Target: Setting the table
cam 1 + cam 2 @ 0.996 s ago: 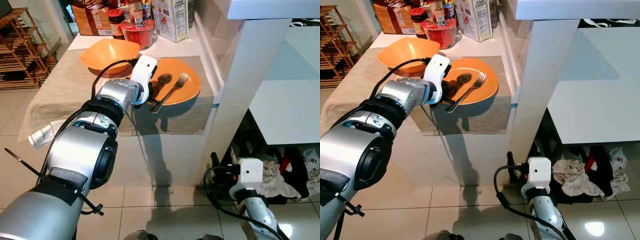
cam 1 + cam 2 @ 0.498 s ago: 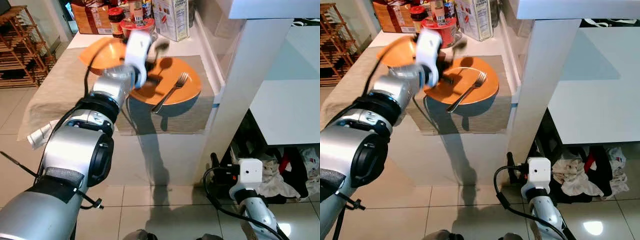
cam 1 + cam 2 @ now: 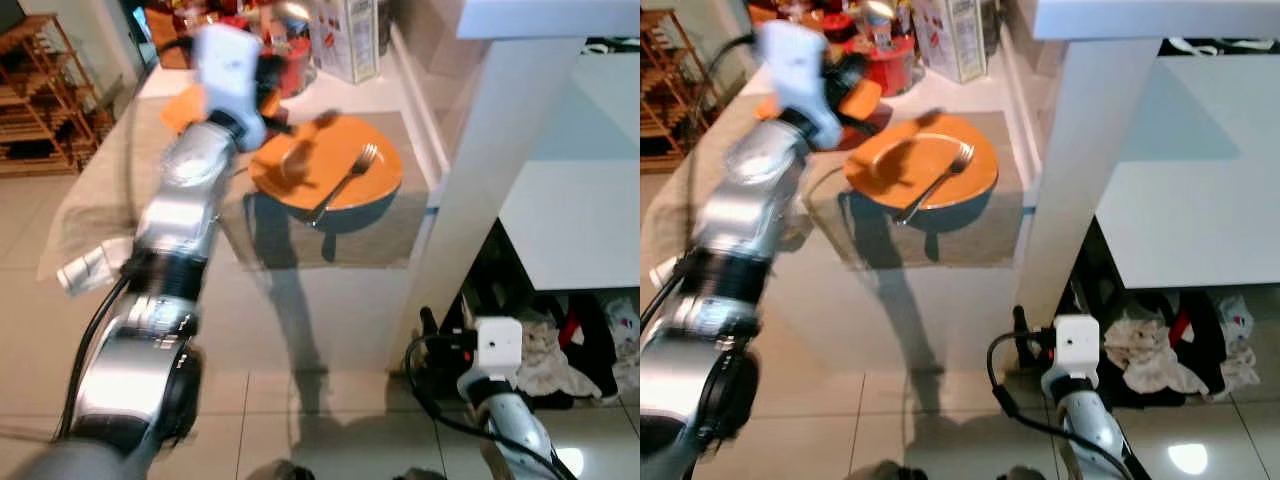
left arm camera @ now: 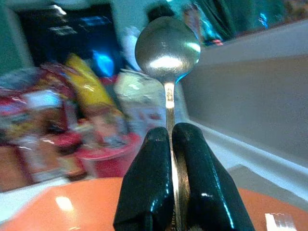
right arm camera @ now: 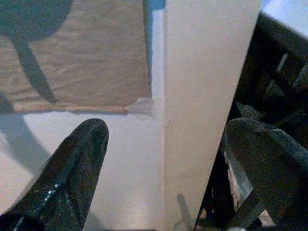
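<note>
Lifted clear of the orange plate (image 3: 330,168) now, my left hand (image 4: 172,144) has swung up and toward the back of the counter (image 3: 140,170), where a second ago it hovered low over the plate's near rim. With it has gone the spoon (image 4: 167,53): the dark bowl that lay on the plate beside the fork (image 3: 345,180) is no longer there. My wrist view shows it plainly, its thin handle pinched between my two black fingers (image 4: 144,183), which are pressed close on either side of it, and its shiny bowl standing up above their tips. In the head views the arm is smeared with motion, so the hand reads only as a white blur above the orange bowl (image 3: 855,100), near the red tub (image 3: 880,60) and the cartons (image 3: 340,35) at the back.

The fork rests across the plate, tines pointing toward the far right rim, handle reaching to the near edge. The plate sits on the tan placemat (image 3: 380,235), close to the white pillar (image 3: 500,170).

My right hand (image 5: 168,159) hangs low beside the pillar, fingers spread wide apart with nothing between them, and its wrist camera looks at the placemat's corner and the pillar's edge.
</note>
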